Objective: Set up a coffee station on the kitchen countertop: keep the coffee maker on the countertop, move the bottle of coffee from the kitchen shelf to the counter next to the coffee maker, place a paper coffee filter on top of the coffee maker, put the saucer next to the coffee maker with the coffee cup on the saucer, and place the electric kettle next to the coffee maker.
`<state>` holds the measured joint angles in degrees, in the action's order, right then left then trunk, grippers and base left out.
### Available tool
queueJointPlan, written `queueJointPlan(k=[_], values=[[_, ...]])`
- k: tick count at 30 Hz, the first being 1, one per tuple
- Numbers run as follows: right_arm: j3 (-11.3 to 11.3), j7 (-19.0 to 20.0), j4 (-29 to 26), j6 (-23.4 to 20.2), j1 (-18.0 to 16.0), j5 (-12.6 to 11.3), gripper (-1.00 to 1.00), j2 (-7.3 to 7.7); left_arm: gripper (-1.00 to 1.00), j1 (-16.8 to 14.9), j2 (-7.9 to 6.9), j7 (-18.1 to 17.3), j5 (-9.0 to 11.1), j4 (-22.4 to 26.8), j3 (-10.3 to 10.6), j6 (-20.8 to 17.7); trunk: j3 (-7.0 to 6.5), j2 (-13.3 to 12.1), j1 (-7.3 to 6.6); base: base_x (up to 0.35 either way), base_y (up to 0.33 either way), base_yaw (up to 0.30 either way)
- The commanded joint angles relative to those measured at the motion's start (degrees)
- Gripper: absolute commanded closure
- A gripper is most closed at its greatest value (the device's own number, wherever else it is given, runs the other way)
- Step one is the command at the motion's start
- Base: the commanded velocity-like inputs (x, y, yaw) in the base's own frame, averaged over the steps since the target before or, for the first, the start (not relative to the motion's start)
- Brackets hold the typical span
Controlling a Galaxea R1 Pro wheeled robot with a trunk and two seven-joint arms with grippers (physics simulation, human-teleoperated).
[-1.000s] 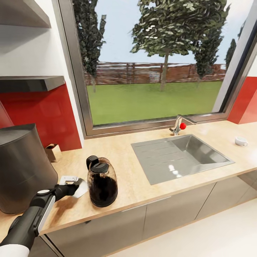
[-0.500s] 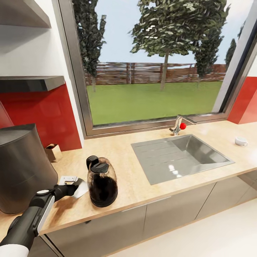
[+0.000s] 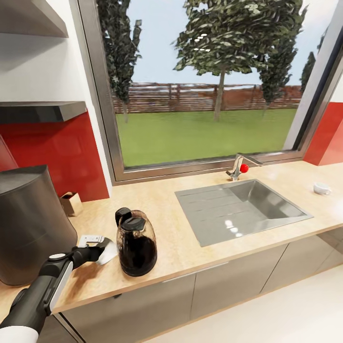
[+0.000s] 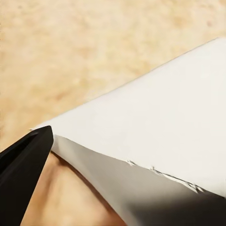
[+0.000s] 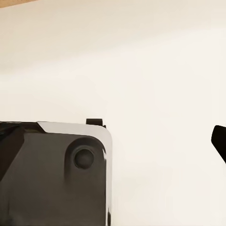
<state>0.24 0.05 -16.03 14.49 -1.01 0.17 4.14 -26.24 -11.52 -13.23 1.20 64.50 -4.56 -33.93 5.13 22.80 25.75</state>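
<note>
The paper coffee filter (image 3: 108, 251) is a thin white sheet with a curved, slightly lifted edge; in the left wrist view it (image 4: 155, 132) lies over the tan wood grain with a faint seam along its folded side. It sits near the front edge of the kitchen countertop (image 3: 190, 247), between the coffee maker (image 3: 28, 224) and the electric kettle (image 3: 136, 243), close to both. The left gripper (image 3: 101, 247) reaches it from the coffee maker's side, one black fingertip (image 4: 23, 174) lying along the filter's pointed corner. The jaws seem to be pinched on that corner, though the second finger is hidden, so I cannot tell for certain.

The kettle is rounded clear glass, dark inside, with a black lid and loop handle, standing upright. The coffee maker is a tall dark grey body at the counter's left end. A small white coffee cup (image 3: 322, 188) stands far off near the right end, beyond the sink (image 3: 243, 209).

The right gripper (image 5: 219, 141) shows both dark fingertips, wide apart, against a pale surface and a dark grey panel; its jaws are open.
</note>
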Motion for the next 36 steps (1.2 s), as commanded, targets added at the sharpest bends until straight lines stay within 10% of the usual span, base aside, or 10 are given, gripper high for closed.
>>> queueJointPlan(k=[1,36], values=[[0.0,0.0,0.0,0.2,0.0,0.0,-1.0,0.0,1.0,0.0,0.01,-0.2,0.0,0.1,-0.1,-0.3,0.13,0.1,0.04,0.0,0.0,0.0],[0.0,-0.2,0.0,0.2,0.0,0.0,-1.0,0.06,1.0,-0.5,-1.06,1.6,0.0,1.0,-2.5,-0.7,0.13,0.1,0.04,0.0,0.0,0.0]])
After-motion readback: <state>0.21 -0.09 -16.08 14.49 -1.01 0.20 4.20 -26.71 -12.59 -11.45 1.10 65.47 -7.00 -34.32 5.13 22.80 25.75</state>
